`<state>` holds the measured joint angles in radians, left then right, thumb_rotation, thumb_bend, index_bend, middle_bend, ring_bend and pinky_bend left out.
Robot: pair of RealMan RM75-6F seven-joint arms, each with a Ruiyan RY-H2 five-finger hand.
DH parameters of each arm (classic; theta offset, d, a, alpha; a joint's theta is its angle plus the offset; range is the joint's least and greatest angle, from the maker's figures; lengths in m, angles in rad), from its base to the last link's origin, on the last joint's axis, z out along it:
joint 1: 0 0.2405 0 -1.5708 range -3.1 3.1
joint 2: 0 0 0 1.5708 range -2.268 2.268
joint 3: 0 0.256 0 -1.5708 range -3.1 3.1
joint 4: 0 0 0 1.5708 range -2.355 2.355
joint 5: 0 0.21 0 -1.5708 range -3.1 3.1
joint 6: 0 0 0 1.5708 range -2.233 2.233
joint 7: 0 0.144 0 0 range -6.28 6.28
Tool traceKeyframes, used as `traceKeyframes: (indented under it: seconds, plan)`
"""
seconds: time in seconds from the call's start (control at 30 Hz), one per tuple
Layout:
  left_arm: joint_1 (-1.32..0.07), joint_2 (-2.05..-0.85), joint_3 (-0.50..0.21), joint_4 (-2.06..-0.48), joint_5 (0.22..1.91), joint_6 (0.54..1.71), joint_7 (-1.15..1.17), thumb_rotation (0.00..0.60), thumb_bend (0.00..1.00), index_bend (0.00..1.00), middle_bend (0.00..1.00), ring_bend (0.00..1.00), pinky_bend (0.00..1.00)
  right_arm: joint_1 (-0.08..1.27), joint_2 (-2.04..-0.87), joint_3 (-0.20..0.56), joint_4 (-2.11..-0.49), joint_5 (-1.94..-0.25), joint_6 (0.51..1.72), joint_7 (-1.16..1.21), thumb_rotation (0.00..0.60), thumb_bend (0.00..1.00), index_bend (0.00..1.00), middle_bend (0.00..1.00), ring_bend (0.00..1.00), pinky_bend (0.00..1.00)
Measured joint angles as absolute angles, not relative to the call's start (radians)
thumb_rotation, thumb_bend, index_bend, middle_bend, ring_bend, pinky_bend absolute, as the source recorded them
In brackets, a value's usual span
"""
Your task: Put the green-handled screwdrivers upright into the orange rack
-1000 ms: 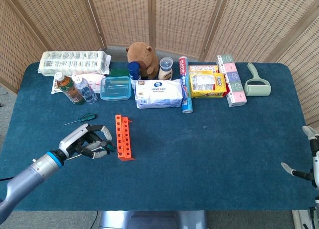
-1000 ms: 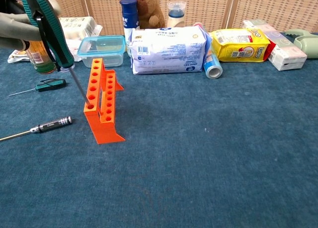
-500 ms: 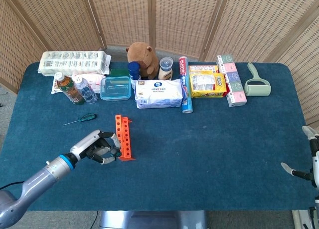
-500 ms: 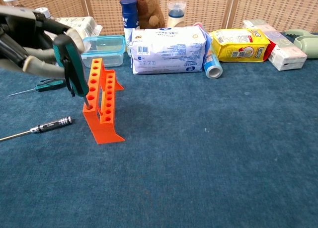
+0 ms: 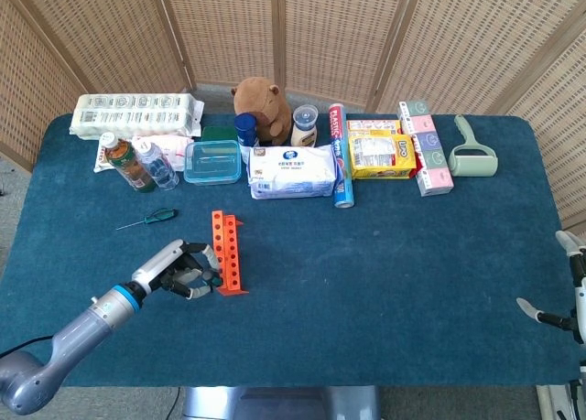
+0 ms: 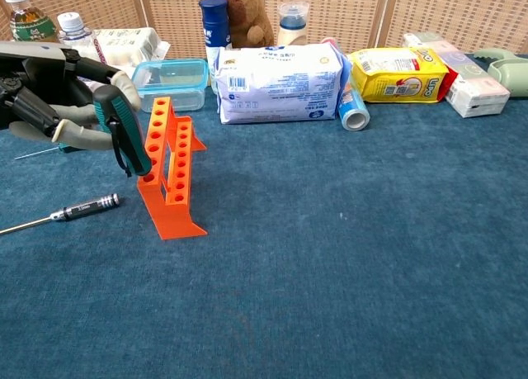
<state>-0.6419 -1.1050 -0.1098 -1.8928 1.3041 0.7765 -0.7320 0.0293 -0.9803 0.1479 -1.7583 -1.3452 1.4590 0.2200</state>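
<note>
The left robot hand [image 6: 58, 94] is grasping a green-and-black-handled screwdriver [image 6: 124, 139] — tilted, shaft seated in the near end hole of the orange plastic rack [image 6: 169, 172] (another green-handled screwdriver [image 5: 148, 219] is lying apart on the desk [image 5: 385, 274]).

Bright, even daylight from above across the blue bench [image 5: 385, 255]; soft, short shadows only. Sharp focus in both views, no glare, slight blur at the chest view's near edge.
</note>
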Motion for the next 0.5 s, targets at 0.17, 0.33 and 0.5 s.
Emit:
traceKeyframes:
  seconds: [0.17,0.33,0.5]
  plan:
    - [-0.637,-1.109,-0.105,-1.882,1.321,0.777,-0.725,0.600,0.39,0.62,0.96,0.97,1.00,0.030,-0.980,0.148,-1.758,-1.343,1.455,0.222,0.600,0.08,0.06,0.06,0.00,0.00]
    - [-0.634,-1.111,-0.100,-1.870,1.350,0.779,-0.719,0.600,0.29,0.50,0.96,0.97,1.00,0.030,-0.979,0.147,-1.759,-1.344,1.454,0.223,0.600,0.08,0.06,0.06,0.00,0.00]
    - [-0.633,-1.113,-0.098,-1.861,1.359,0.784,-0.706,0.600,0.23,0.41,0.96,0.97,1.00,0.030,-0.977,0.146,-1.760,-1.345,1.453,0.226,0.600,0.08,0.06,0.06,0.00,0.00]
